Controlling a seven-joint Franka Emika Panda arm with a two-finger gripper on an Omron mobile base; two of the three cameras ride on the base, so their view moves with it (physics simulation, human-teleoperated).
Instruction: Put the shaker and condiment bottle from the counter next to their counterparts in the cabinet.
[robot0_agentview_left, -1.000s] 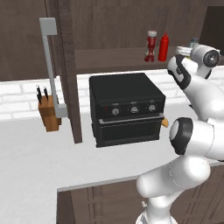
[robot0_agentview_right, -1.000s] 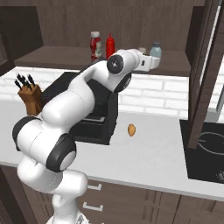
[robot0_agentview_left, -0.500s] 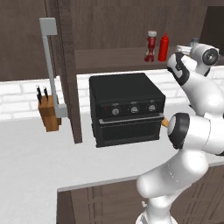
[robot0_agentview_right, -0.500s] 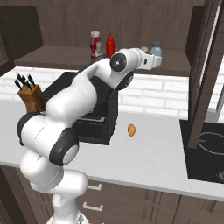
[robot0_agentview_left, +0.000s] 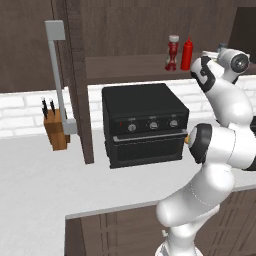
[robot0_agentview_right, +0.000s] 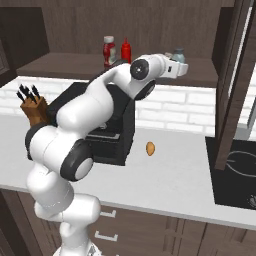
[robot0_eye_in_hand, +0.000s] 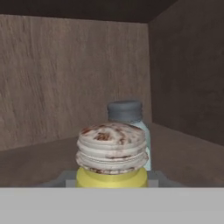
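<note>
The yellow shaker (robot0_eye_in_hand: 112, 151) with its greyish-brown top sits close between my fingers, and my gripper (robot0_eye_in_hand: 112, 180) is shut on it. Right behind it stands the pale blue shaker (robot0_eye_in_hand: 127, 114) with a grey cap, on the cabinet shelf (robot0_eye_in_hand: 39, 159). From the base, my gripper (robot0_agentview_right: 181, 69) reaches over the shelf board (robot0_agentview_right: 60, 65) just in front of the pale blue shaker (robot0_agentview_right: 178, 54). Farther left on the shelf the squat red condiment bottle (robot0_agentview_left: 172, 52) stands next to the slim red squeeze bottle (robot0_agentview_left: 188, 54).
A black toaster oven (robot0_agentview_left: 145, 122) stands on the light-grey counter (robot0_agentview_left: 40, 185) under the shelf. The open cabinet door with its grey bar handle (robot0_agentview_left: 57, 75) hangs left of it, above a knife block (robot0_agentview_left: 55, 131). A small orange item (robot0_agentview_right: 150, 148) lies beside a cooktop (robot0_agentview_right: 237, 170).
My hand has crept slightly deeper over the shelf toward the pale blue shaker, still carrying the yellow shaker. The bottles have not moved.
</note>
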